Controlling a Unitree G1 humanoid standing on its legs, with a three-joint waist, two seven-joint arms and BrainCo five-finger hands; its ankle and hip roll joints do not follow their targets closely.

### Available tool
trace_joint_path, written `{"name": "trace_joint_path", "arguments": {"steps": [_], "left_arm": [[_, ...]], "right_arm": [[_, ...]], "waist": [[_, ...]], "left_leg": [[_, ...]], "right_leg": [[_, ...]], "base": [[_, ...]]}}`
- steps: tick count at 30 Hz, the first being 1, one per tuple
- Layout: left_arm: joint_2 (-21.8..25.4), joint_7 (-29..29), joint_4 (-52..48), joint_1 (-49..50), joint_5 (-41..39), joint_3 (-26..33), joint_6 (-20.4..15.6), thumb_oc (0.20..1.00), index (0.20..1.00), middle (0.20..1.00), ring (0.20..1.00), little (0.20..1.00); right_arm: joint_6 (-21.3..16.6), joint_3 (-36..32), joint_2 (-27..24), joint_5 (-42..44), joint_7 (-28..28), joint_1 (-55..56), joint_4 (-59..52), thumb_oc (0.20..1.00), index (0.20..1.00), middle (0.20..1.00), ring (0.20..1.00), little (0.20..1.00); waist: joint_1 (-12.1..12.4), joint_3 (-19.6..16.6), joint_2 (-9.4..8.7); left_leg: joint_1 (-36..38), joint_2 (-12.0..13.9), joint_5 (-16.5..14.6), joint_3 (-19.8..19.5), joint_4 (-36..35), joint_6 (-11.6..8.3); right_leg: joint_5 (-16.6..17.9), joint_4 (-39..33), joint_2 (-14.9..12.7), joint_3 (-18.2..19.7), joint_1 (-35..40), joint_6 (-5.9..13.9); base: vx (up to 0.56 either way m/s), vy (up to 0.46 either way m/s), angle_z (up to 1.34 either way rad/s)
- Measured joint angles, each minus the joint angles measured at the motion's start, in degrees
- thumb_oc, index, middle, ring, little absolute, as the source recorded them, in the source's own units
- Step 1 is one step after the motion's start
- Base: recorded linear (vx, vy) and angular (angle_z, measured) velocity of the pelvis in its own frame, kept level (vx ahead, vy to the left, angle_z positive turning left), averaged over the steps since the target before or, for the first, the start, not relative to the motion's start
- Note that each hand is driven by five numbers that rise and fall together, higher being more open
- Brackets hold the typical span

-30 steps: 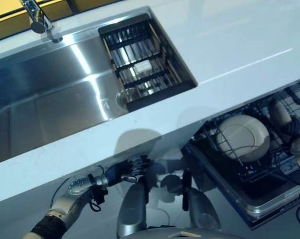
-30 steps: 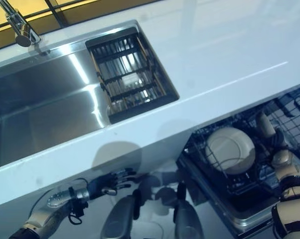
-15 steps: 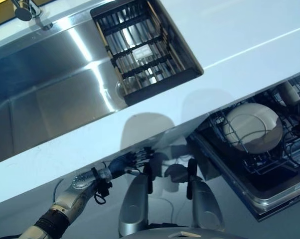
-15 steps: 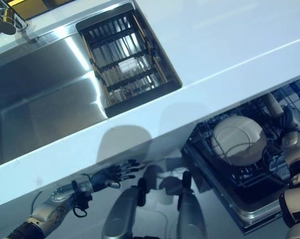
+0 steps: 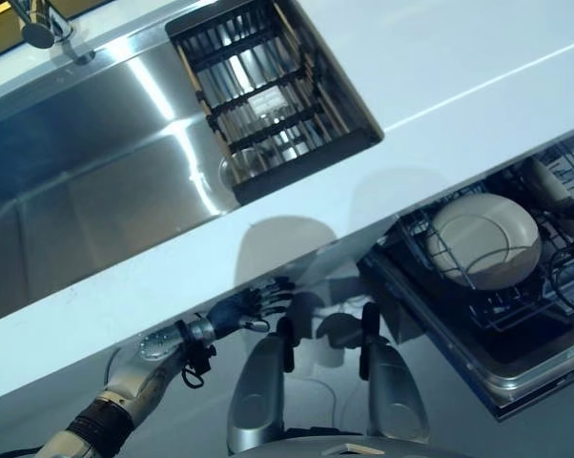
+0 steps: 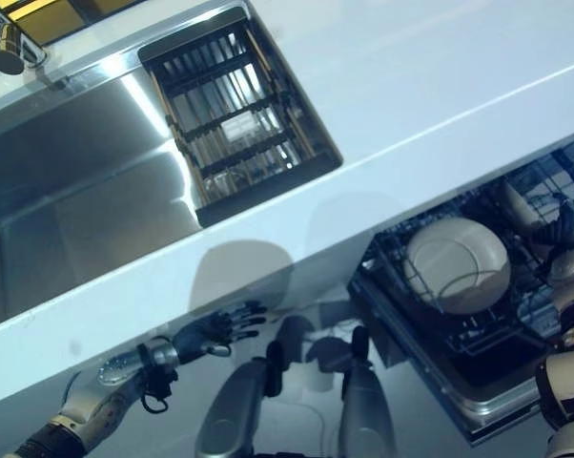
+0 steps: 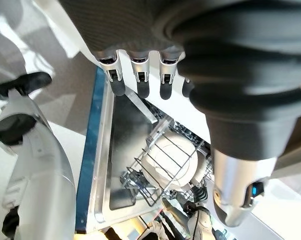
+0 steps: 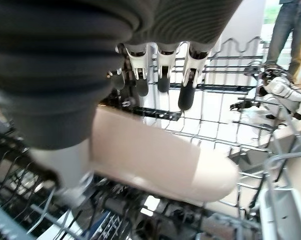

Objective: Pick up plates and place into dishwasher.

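Plate [image 5: 484,240]: round, cream-coloured, lying tilted among the wire prongs of the dishwasher rack [image 5: 516,315]. In the right wrist view the plate [image 8: 155,160] sits just below the fingertips, apart from them, with wire showing between.

Second plate [image 5: 546,181]: cream, standing on edge in the rack, beyond the first plate and near the right hand.

Right hand [image 6: 571,250]: at the far right of the rack, beside the standing plate. Its fingers [image 8: 186,92] hang straight and relaxed over the wires, released, holding nothing.

Left hand [image 5: 237,307]: low under the counter edge, well apart from the rack. Fingers [image 7: 140,85] spread and straight, released, empty. Past the fingertips in the left wrist view lie the open dishwasher door [image 7: 115,150] and the rack with the plate [image 7: 170,160] in it.

Dishwasher rack: dark wire, pulled out over the open door, below the front edge of the counter.

Counter [image 5: 440,67]: white, smooth, running across the head views.

Sink [image 5: 87,181]: stainless steel, set in the counter, well apart from both hands.

Drying basket [image 5: 268,95]: dark slatted frame, fitted into the sink's end nearest the dishwasher side.

Tap [image 5: 39,21]: chrome, at the sink's far rim.

Person [image 8: 288,30]: legs in jeans, standing beyond the rack in the right wrist view.
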Motion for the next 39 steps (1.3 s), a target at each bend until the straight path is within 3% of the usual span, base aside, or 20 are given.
{"name": "trace_joint_path", "arguments": {"steps": [7, 11, 15, 19, 24, 28, 34, 39], "left_arm": [[0.0, 0.4, -0.2, 0.5, -0.3, 0.0, 0.0, 1.0, 1.0, 1.0, 1.0, 1.0], [-0.4, 0.5, -0.1, 1.1, -1.1, 0.0, -0.5, 1.0, 1.0, 1.0, 1.0, 1.0], [-2.4, 2.0, 0.0, 3.1, -0.8, 0.3, -1.2, 1.0, 1.0, 1.0, 1.0, 1.0], [-4.8, 4.9, 0.7, 5.7, 0.4, 1.2, -2.3, 1.0, 1.0, 1.0, 1.0, 1.0], [-7.5, 5.2, 3.4, 8.3, 0.6, 1.5, -3.3, 1.0, 1.0, 1.0, 1.0, 1.0], [-9.5, 6.5, 5.5, 9.4, 2.7, 1.4, -4.5, 1.0, 1.0, 1.0, 1.0, 1.0], [-9.9, 7.8, 7.0, 9.4, 2.8, -0.1, -4.9, 1.0, 1.0, 1.0, 1.0, 1.0], [-9.9, 8.2, 7.2, 9.4, 2.6, -2.8, -5.4, 1.0, 1.0, 1.0, 1.0, 1.0]], "right_arm": [[-0.1, 0.0, -0.5, 0.2, 0.0, -0.4, 0.0, 1.0, 1.0, 1.0, 1.0, 1.0], [-2.4, -1.8, -1.1, 6.0, 0.1, -0.3, -0.7, 1.0, 1.0, 1.0, 1.0, 1.0], [-8.5, -10.4, -1.0, 20.7, 0.1, 4.3, -7.2, 1.0, 1.0, 1.0, 1.0, 1.0], [-13.5, -26.9, 5.5, 37.0, -1.2, 14.1, -19.5, 1.0, 1.0, 1.0, 1.0, 1.0], [-13.4, -29.3, 12.4, 42.3, -3.9, 21.3, -23.1, 1.0, 1.0, 1.0, 1.0, 1.0], [-10.4, -29.4, 16.6, 44.1, -8.2, 25.1, -23.9, 1.0, 1.0, 1.0, 1.0, 1.0], [-7.0, -29.1, 19.5, 46.8, -12.0, 25.8, -23.5, 1.0, 1.0, 1.0, 1.0, 1.0], [-6.8, -28.6, 21.2, 49.3, -13.7, 23.9, -18.6, 1.0, 1.0, 1.0, 1.0, 1.0]], "waist": [[-1.2, 0.0, 0.37], [-1.5, 0.0, 1.18], [-1.9, -0.2, 1.89], [-3.4, -0.5, 2.0], [-4.9, -3.5, 2.06], [-6.0, -5.5, 1.8], [-6.1, -6.1, 1.89], [-6.1, -6.4, 2.47]], "left_leg": [[0.7, -0.1, 0.0, 0.7, -0.3, 0.04], [2.6, -0.1, 0.0, 1.1, -1.2, 0.06], [5.6, -0.1, 0.0, 2.1, -2.6, 0.05], [8.4, -0.2, 0.0, 2.7, -4.6, 0.04], [10.7, -0.2, 0.1, 3.9, -6.5, -0.04], [12.2, -0.2, 0.1, 4.0, -7.0, -0.05], [12.1, -0.4, 0.1, 4.1, -6.9, 0.31], [11.7, -0.6, 0.3, 4.7, -7.0, 0.42]], "right_leg": [[0.1, -0.1, -0.2, 0.2, 0.3, 0.02], [0.1, -0.8, -0.3, 0.3, 1.9, 0.04], [0.1, -1.2, -0.3, 1.0, 3.9, 0.06], [-0.2, -1.9, -0.3, 1.3, 5.9, 0.19], [-0.8, -1.8, -0.3, 2.2, 6.8, 0.23], [-1.4, -1.8, -0.3, 2.3, 7.9, 0.28], [-1.6, -0.9, -0.7, 2.0, 7.2, 0.55], [-1.5, -0.8, -1.3, 2.0, 6.6, 0.71]], "base": [[0.02, 0.036, -0.05], [0.06, 0.069, -0.04], [0.07, 0.079, -0.09], [0.07, 0.051, -0.06], [0.07, 0.025, -0.1], [0.03, 0.009, 0.0], [-0.02, 0.024, -0.01], [-0.03, 0.065, -0.04]]}}
